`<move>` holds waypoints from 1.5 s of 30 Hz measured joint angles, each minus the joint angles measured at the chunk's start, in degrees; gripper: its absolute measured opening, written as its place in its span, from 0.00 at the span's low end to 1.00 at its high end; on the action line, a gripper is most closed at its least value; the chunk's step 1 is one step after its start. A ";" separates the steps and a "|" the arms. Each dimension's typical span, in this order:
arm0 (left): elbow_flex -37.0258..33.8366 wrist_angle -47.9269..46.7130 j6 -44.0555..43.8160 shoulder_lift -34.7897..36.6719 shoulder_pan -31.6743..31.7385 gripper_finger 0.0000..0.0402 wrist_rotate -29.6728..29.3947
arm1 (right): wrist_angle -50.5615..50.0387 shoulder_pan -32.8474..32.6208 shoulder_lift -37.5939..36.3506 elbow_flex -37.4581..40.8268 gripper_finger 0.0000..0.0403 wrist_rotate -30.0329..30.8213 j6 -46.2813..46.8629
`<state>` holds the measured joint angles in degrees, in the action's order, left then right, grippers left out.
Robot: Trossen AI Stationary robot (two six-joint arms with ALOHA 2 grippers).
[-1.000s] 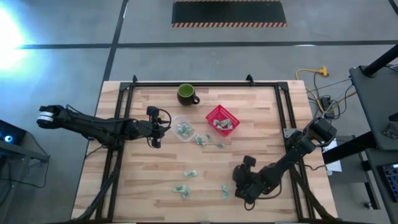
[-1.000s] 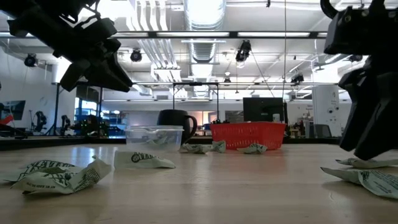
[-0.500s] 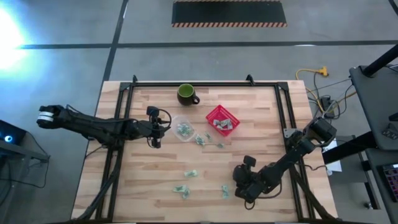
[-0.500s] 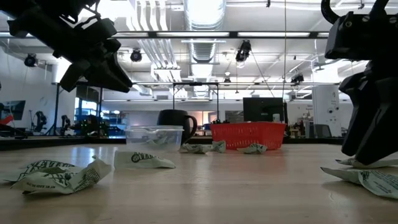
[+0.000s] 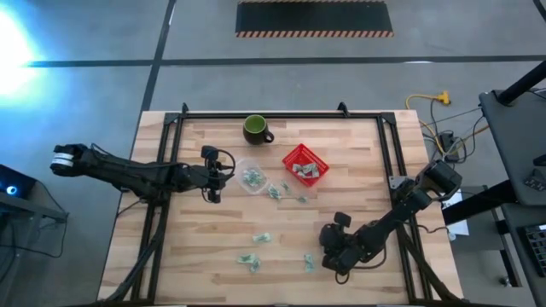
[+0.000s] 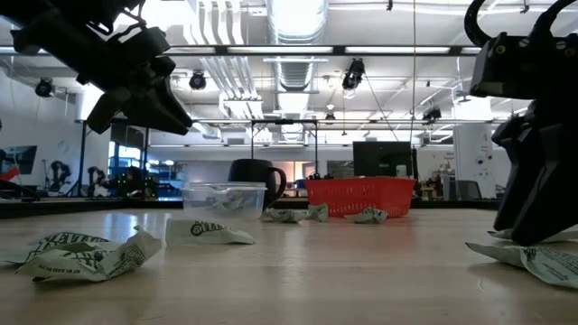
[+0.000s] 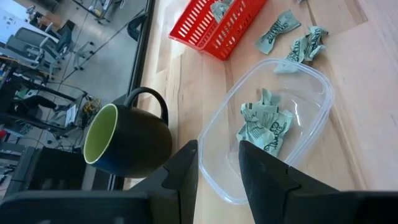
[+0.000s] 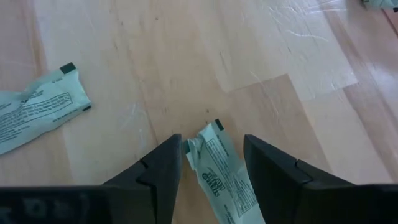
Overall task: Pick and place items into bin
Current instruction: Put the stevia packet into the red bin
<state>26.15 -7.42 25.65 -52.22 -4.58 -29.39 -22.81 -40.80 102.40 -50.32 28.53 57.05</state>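
Note:
Small pale green-and-white wrappers lie scattered on the wooden table: some near the red basket point(image 5: 304, 164), a few in the clear plastic container point(image 5: 250, 176), several near the near edge. My right gripper point(image 5: 329, 257) is open and low over the table. Its fingers stand on either side of one flat-lying wrapper point(image 8: 214, 163), which is hidden under the gripper in the high view. My left gripper point(image 5: 222, 179) is open and hovers just left of the clear container point(image 7: 267, 124), above the table.
A dark green mug point(image 5: 255, 130) stands beyond the container near the far edge. The red basket point(image 7: 214, 28) holds a few wrappers. Another wrapper point(image 8: 37, 115) lies close to the right gripper, and three more lie farther left. Black rails frame the table.
My right gripper has come down a little toward the table over the wrapper. The left arm has kept still, and no wrapper has moved.

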 joint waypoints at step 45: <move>-0.33 -2.21 -11.75 -0.14 -5.52 0.25 0.59 | -6.75 9.87 -4.47 -2.06 0.03 15.44 -28.80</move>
<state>25.82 -9.63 13.90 -52.36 -10.10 -28.80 -29.56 -30.93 97.93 -52.38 43.97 28.25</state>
